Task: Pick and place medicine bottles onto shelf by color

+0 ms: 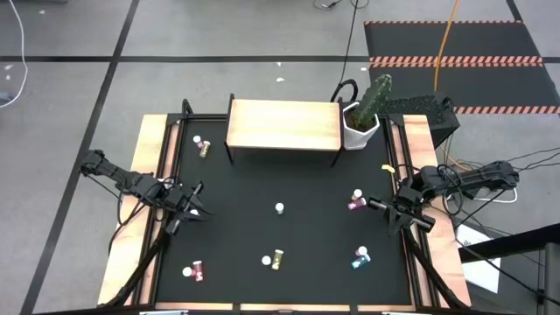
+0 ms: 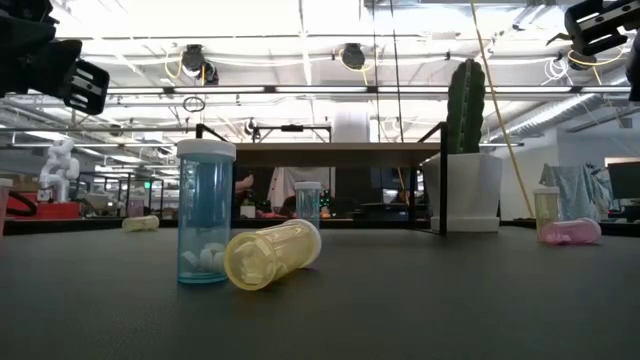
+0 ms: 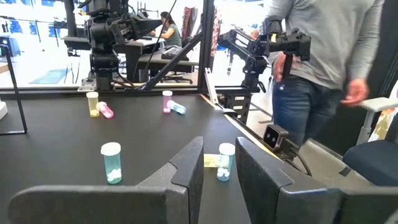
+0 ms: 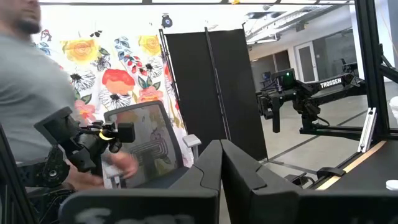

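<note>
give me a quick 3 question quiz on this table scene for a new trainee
1. True or false: the shelf already has medicine bottles on it.
2. Multiple choice: the cactus pot stands A) at the shelf's right end, B) at the table's centre, C) beside the left gripper.
3. Fill in: in the low view, the yellow bottle lies on its side touching the upright ____ bottle.

Key
1. False; its top is bare.
2. A.
3. Teal.
</note>
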Controlling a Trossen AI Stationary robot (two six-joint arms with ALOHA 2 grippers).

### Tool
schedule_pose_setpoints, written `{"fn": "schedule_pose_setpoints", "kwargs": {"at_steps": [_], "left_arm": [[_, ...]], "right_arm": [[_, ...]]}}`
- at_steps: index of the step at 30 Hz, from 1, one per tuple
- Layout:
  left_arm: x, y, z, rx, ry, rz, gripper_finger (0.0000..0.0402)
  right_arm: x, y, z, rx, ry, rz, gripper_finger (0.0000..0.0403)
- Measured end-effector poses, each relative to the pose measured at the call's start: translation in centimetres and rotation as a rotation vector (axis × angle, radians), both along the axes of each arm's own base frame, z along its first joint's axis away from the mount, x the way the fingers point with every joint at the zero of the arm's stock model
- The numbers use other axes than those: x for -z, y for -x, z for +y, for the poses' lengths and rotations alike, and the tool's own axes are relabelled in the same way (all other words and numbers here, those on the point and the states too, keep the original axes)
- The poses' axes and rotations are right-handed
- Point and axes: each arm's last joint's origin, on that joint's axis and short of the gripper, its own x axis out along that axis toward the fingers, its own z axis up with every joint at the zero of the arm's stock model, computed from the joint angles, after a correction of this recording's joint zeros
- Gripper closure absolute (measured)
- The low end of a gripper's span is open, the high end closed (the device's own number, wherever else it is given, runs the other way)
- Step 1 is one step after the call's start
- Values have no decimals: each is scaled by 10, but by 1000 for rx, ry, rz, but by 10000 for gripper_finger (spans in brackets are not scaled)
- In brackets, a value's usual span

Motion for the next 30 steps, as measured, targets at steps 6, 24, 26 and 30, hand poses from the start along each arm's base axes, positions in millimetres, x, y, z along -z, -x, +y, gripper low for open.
{"fn": "schedule_pose_setpoints", "kwargs": {"at_steps": [6, 24, 26, 30], "left_arm": [[0, 0, 0, 0, 0, 0, 309], [0, -1, 1, -33, -46, -17, 309], [-1, -1, 1, -33, -81, -43, 309], [-15, 1, 2, -39, -9, -169, 309]], "right_arm": [[-7, -1, -3, 167, -31, -111, 403], [-20, -6, -24, 688, -747, 68, 403], [-14, -11, -28, 793, -848, 144, 403], [-7, -18, -32, 916, -1025, 224, 403]]}}
